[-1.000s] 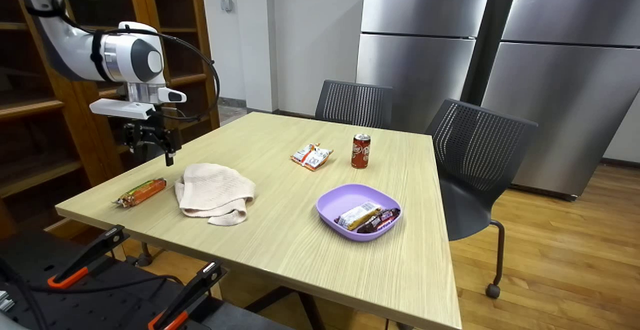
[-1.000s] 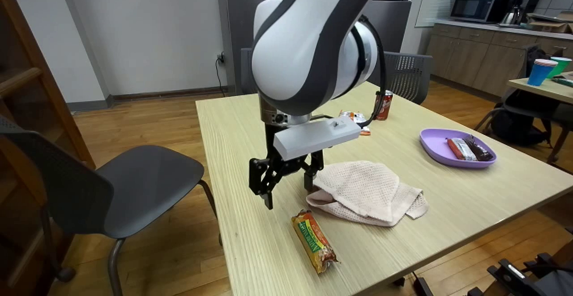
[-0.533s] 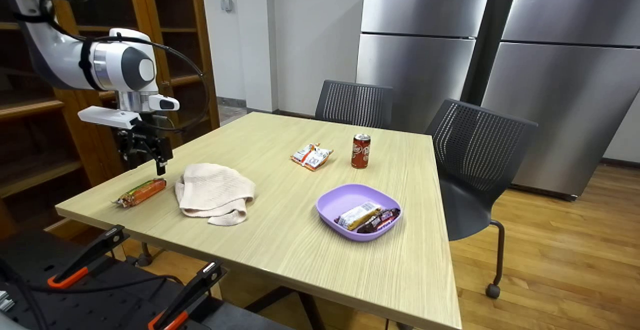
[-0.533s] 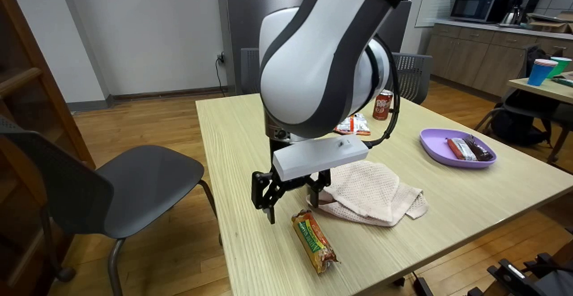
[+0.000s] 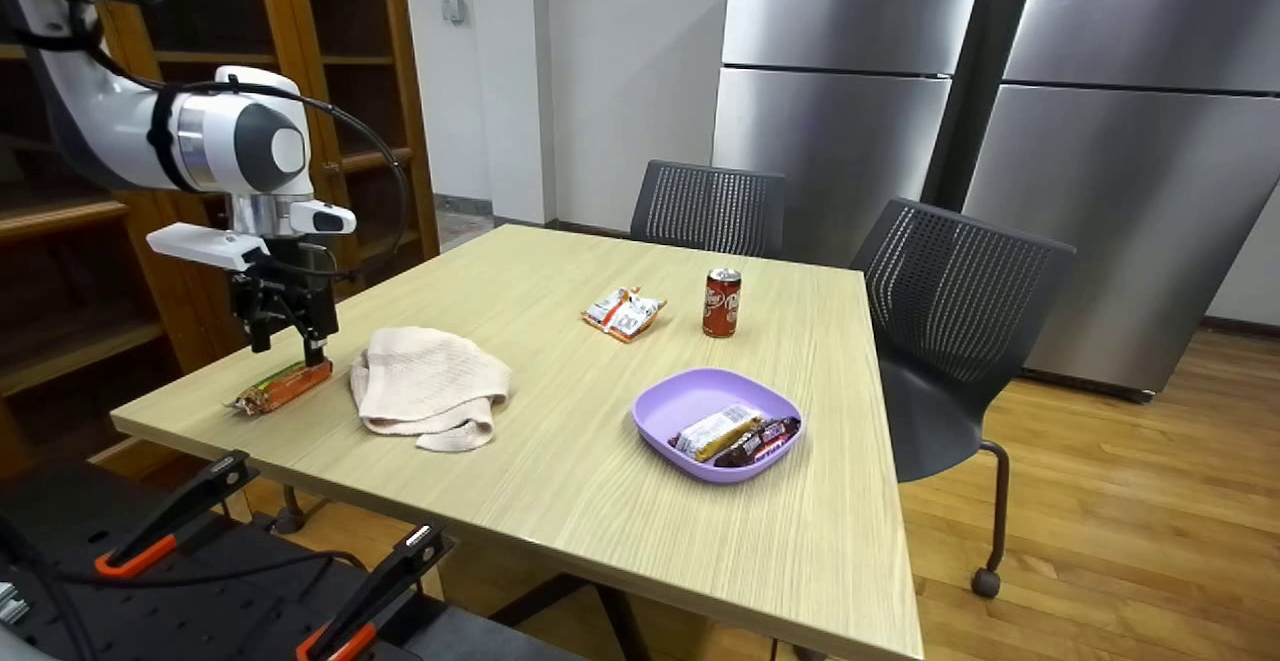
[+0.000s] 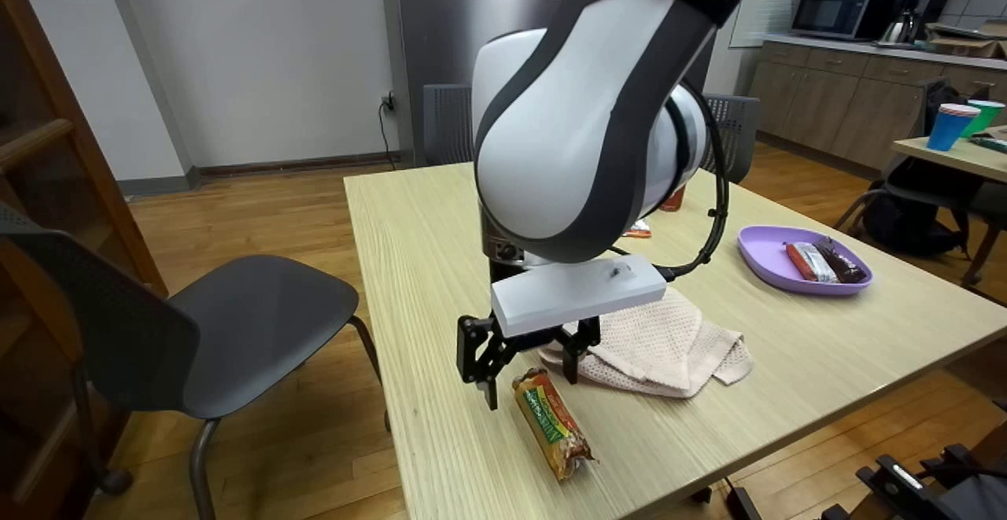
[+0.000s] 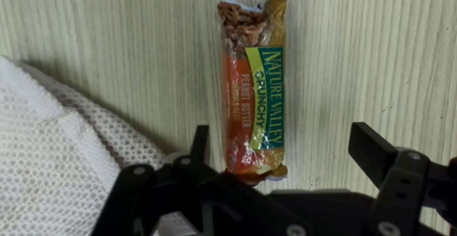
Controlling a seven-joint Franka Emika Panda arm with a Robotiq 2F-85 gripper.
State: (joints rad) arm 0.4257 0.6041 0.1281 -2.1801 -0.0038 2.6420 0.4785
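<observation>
My gripper [image 7: 280,127] is open and empty, fingers pointing down; it also shows in both exterior views [image 5: 287,351] [image 6: 532,390]. It is nearest to a wrapped granola bar with an orange, green and gold wrapper [image 7: 254,93], lying flat on the table [image 5: 285,388] [image 6: 553,424]. In the wrist view the bar lies between the lines of the two fingers, closer to the left finger, its lower end partly hidden by the gripper linkage. No clear contact shows. A crumpled pale pink cloth [image 7: 53,150] lies beside the bar, close to one finger [image 5: 428,381] [image 6: 653,339].
A purple dish [image 5: 660,401] with several wrapped bars stands on the table [image 5: 560,501]. A red soda can [image 5: 721,303] and a white-orange snack bag [image 5: 624,314] stand farther back. Dark chairs [image 5: 960,311] [image 6: 260,331] are around the table. Clamps [image 5: 180,516] sit near the table's edge.
The arm and open gripper have moved down toward the table and closer to the granola bar's end. The bar, cloth and other objects have not moved.
</observation>
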